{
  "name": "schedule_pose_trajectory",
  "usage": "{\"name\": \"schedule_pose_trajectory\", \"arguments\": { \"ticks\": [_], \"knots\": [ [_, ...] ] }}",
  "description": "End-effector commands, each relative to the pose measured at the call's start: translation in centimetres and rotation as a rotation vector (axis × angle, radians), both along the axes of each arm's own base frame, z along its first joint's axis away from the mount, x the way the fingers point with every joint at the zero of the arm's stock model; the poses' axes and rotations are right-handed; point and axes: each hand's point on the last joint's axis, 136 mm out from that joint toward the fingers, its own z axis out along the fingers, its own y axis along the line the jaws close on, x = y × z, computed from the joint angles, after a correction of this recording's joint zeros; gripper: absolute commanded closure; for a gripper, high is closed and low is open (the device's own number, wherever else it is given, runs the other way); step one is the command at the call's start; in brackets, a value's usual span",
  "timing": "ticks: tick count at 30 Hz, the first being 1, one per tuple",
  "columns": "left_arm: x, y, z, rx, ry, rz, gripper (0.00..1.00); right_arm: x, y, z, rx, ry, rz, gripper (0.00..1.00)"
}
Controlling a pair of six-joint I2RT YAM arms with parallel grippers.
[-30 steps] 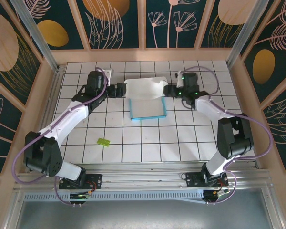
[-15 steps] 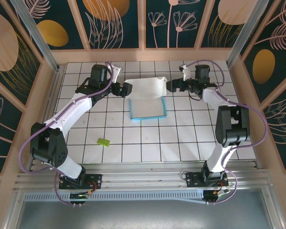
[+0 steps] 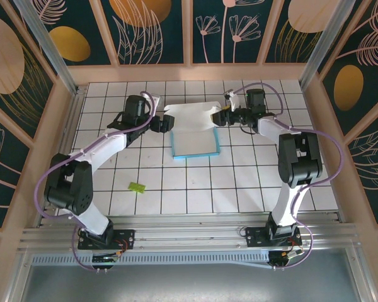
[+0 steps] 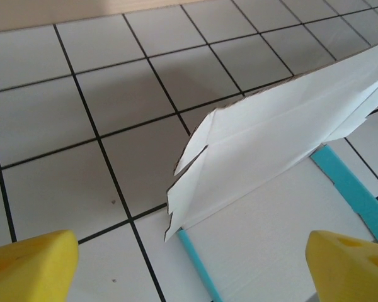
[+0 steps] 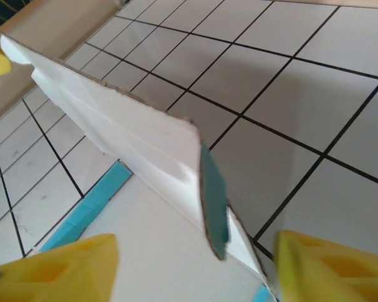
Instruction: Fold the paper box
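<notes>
**Checking both hands at the raised flap**

I see the paper box (image 3: 195,143) lying mid-desk (image 3: 252,176), white side up, with its far flap (image 3: 190,115) tilted upward. My left hand (image 3: 166,123) sits at the flap's left end and my right hand (image 3: 219,117) at its right end. The left stands wide, the right part open, their fingers (image 4: 31,264) gripping nothing.

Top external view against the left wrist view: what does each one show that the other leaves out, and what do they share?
Top external gives the whole layout: both arms, the left gripper and right gripper at either end of the raised white flap of the paper box, and a lime-green scrap nearer the bases. Left wrist gives close detail: the flap's notched end with its brown cut edge, and the yellow fingers wide apart. Shared: the lifted white flap, the turquoise border, the tiled table.
</notes>
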Motion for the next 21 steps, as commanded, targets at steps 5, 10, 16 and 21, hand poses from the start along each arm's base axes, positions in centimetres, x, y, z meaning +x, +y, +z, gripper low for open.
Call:
{"name": "schedule_pose_trajectory", "arguments": {
  "ticks": [5, 10, 16, 21],
  "knots": [
    [2.2, -0.2, -1.4, -0.018, -0.012, 0.037, 0.09, 0.2, -0.1, -0.3, -0.037, -0.033, -0.055, 0.48],
    [3.1, -1.1, -1.9, -0.053, 0.023, 0.016, 0.13, -0.1, -0.1, 0.1, -0.033, -0.024, -0.061, 0.48],
    [3.2, -1.9, -2.2, -0.108, 0.047, 0.008, 0.24, -0.3, 0.1, 0.3, -0.033, -0.018, -0.087, 0.48],
    [3.0, -2.0, -2.1, -0.122, 0.054, 0.005, 0.33, 0.0, 0.1, 0.3, -0.049, -0.011, -0.121, 0.49]
  ]
}}
